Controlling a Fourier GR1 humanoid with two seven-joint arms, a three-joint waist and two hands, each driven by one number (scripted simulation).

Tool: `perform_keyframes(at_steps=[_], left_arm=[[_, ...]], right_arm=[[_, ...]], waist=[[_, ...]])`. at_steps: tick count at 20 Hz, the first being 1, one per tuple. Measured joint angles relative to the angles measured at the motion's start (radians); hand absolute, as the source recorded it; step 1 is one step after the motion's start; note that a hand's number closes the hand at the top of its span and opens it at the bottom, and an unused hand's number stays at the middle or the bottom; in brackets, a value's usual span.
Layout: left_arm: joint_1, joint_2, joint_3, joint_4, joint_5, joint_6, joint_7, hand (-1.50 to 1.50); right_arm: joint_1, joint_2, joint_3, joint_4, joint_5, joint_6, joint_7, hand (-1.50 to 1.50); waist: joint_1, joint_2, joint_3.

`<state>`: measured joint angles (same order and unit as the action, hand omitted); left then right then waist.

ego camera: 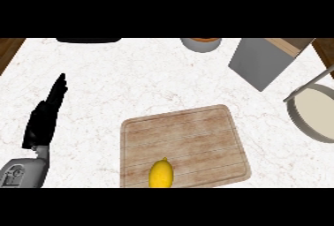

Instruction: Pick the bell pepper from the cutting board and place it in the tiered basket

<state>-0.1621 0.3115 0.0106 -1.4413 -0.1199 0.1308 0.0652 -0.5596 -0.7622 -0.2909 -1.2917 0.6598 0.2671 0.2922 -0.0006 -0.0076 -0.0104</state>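
The left hand (pixel 40 121) holds nothing, fingers (pixel 58 90) straight, and with the yellow pepper (pixel 161 173) lying on the cutting board (pixel 189 132) well to their right and the basket (pixel 313 112) farther right still, a long reach could knock the pepper rolling.

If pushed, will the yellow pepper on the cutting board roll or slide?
The yellow pepper looks rounded and elongated, so it probably rolls sideways. Its smooth skin may be slippery. The flat cutting board would not stop it.

White marble counter (pixel 130 75) bears a wooden cutting board (pixel 183 132), a grey bowl (pixel 201 44) and a grey box (pixel 261 62)
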Motion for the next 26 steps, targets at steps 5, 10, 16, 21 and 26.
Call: perform_keyframes(at_steps=[5,10,16,21,26], left_arm=[[0.026,0.008,0.012,-0.032,0.006,-0.019,0.007,0.00],[0.022,-0.006,0.012,-0.022,-0.011,-0.014,0.005,0.00],[0.026,-0.022,0.018,-0.018,-0.018,-0.017,-0.003,0.00],[0.014,-0.015,0.033,-0.029,-0.022,-0.027,0.014,0.00],[0.041,-0.029,0.034,-0.038,-0.030,-0.018,0.002,0.00]], right_arm=[[0.028,0.026,-0.049,0.038,-0.042,0.000,-0.003,-1.50],[0.040,0.066,-0.124,0.050,-0.095,-0.074,-0.042,-1.50],[0.037,0.048,-0.217,0.022,-0.168,-0.109,-0.062,-1.50],[0.039,-0.031,-0.314,0.019,-0.236,-0.065,-0.002,-1.50],[0.127,-0.102,-0.462,0.013,-0.354,0.054,0.051,-1.50]], waist=[[0.000,-0.003,0.001],[-0.003,-0.003,0.003],[-0.001,0.004,0.009],[-0.004,0.005,0.009],[-0.016,0.003,0.010]])
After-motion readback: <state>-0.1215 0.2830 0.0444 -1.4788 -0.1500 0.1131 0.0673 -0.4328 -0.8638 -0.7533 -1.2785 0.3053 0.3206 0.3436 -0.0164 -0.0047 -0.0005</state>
